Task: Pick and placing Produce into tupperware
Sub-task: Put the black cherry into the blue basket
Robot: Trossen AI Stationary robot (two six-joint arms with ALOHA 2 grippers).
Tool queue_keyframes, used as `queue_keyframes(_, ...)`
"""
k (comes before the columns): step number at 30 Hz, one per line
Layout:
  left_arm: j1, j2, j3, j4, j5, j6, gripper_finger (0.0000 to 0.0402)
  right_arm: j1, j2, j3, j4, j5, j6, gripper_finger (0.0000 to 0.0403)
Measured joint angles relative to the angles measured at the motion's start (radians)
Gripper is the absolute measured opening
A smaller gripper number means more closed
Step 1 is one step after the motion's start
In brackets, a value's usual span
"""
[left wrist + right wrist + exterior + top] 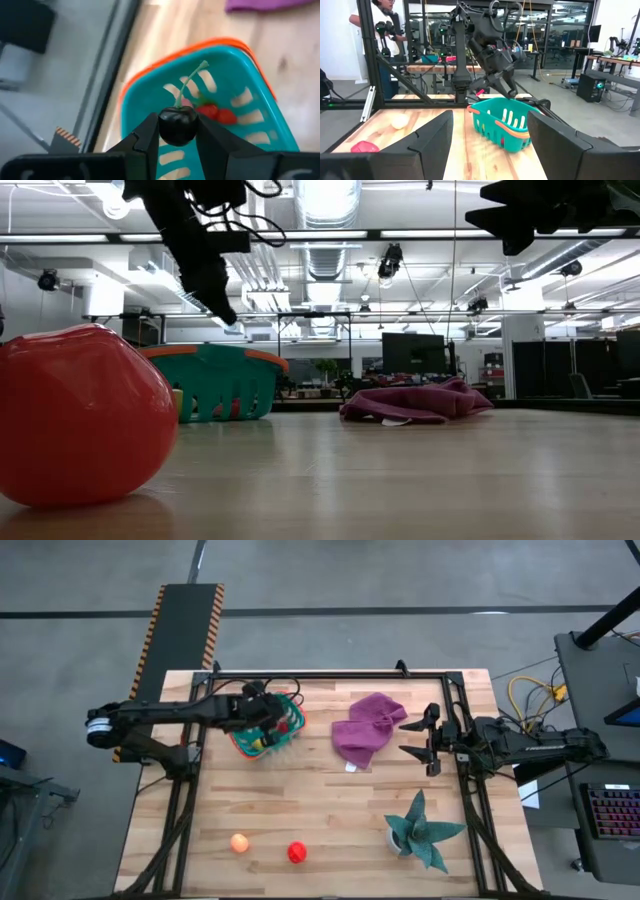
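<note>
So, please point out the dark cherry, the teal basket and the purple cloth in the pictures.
dark cherry (177, 125), left wrist view, on its round body between the left gripper's fingers.
teal basket (245, 744), high view, on its orange rim.
purple cloth (368, 726), high view, on the middle of the crumpled fabric.

The teal slotted plastic basket with an orange rim (268, 737) sits at the table's far left part, with small red toy pieces (216, 113) inside it. The left gripper (178, 131) hangs directly above the basket, a dark toy cherry with a green stem (178, 124) pinched between its fingers. To the basket's right lies the crumpled purple cloth (368, 727); right of that, near the table's right edge, is the right gripper (418, 739), fingers apart. Along the near edge lie an orange toy ball (239, 842) and, just right of it, a red toy ball (297, 853). The teal spiky-leafed toy plant (422, 831) stands at the near right.
</note>
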Motion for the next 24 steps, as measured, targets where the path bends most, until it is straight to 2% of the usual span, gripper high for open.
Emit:
queue_keyframes(5, 0.024, 0.016, 0.000, -0.018, 0.093, 0.119, 0.0083, 0.000, 0.000, 0.004, 0.000, 0.000, -0.018, 0.0247)
queue_keyframes(14, 0.075, 0.091, -0.001, -0.016, 0.110, 0.218, 0.0083, 0.000, 0.000, 0.008, 0.001, 0.000, -0.030, 0.0247)
queue_keyframes(24, 0.122, 0.217, 0.002, -0.001, 0.114, 0.230, 0.0083, 0.000, 0.000, 0.007, 0.000, 0.000, -0.030, 0.0247)
